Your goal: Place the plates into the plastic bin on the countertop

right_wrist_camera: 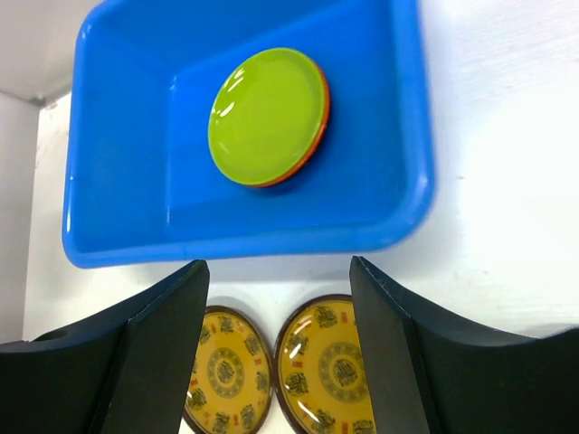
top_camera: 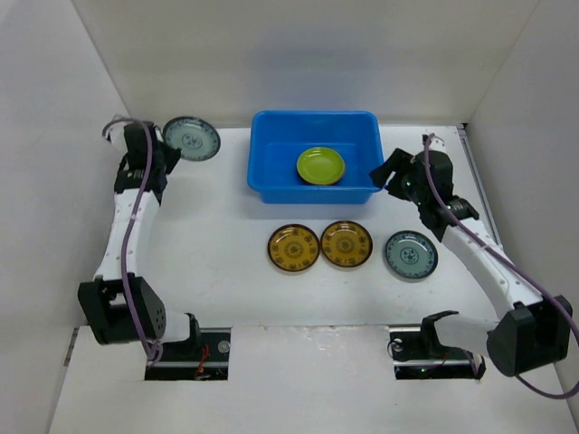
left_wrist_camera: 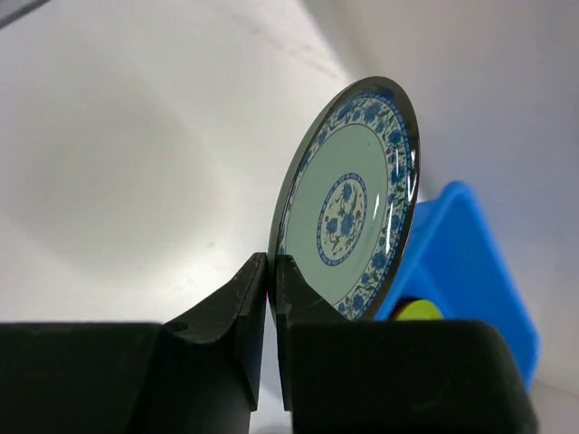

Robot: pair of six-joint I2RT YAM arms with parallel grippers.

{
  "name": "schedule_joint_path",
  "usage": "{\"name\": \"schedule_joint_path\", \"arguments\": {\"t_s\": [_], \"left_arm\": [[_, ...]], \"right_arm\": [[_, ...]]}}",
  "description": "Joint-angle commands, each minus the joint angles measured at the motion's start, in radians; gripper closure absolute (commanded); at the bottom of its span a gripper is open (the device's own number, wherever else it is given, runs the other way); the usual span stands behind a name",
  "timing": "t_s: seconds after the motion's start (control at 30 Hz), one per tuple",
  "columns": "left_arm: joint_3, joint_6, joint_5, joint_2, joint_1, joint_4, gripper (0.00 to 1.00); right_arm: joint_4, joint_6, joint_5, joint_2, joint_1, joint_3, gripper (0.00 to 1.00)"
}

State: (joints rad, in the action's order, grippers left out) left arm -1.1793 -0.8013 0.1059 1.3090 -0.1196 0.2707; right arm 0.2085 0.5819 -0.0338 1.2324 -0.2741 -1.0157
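The blue plastic bin (top_camera: 271,154) stands at the back middle of the white countertop (top_camera: 217,235). In it a lime green plate (top_camera: 320,165) lies on an orange plate (right_wrist_camera: 320,127). My left gripper (top_camera: 167,151) is shut on the rim of a pale blue-green patterned plate (top_camera: 191,138) and holds it up, left of the bin; the plate (left_wrist_camera: 348,203) stands on edge in the left wrist view. My right gripper (top_camera: 391,172) is open and empty at the bin's right end. Two yellow-brown plates (top_camera: 293,248) (top_camera: 346,243) and a second pale blue-green plate (top_camera: 411,255) lie in front of the bin. The black plates are out of view.
White walls close in the left, back and right sides. In the right wrist view the open gripper (right_wrist_camera: 279,264) hangs over the bin's near rim (right_wrist_camera: 244,244) and the two yellow-brown plates (right_wrist_camera: 222,371) (right_wrist_camera: 330,366). The bin (left_wrist_camera: 461,262) shows behind the held plate.
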Motion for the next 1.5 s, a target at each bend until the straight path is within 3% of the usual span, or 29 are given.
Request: {"name": "schedule_joint_path", "arguments": {"t_s": [0.0,0.4,0.7,0.97,1.1,1.23,1.33,1.47], "left_arm": [[-0.181,0.017,-0.021,0.097,0.108,-0.064,0.94],[-0.624,0.131,-0.253,0.593,0.462,-0.146,0.93],[-0.72,0.175,-0.293,0.837,0.518,-0.169,0.93],[-0.773,0.182,-0.316,0.952,0.519,-0.166,0.88],[-0.776,0.182,-0.319,0.972,0.524,-0.16,0.71],[-0.786,0.186,-0.319,0.952,0.522,-0.151,0.28],[-0.796,0.191,-0.313,0.92,0.516,-0.148,0.02],[-0.81,0.185,-0.316,0.865,0.512,-0.145,0.0]], "right_arm": [[-0.029,0.024,-0.041,-0.097,0.043,0.058,0.31],[0.112,0.084,-0.087,-0.338,0.27,0.273,0.31],[0.216,0.11,-0.08,-0.484,0.378,0.362,0.31],[0.288,0.104,-0.083,-0.531,0.414,0.376,0.31],[0.357,0.116,-0.09,-0.516,0.418,0.379,0.31],[0.443,0.154,-0.084,-0.487,0.405,0.381,0.31],[0.471,0.22,-0.06,-0.453,0.365,0.374,0.31],[0.483,0.28,-0.015,-0.393,0.41,0.422,0.33]]}}
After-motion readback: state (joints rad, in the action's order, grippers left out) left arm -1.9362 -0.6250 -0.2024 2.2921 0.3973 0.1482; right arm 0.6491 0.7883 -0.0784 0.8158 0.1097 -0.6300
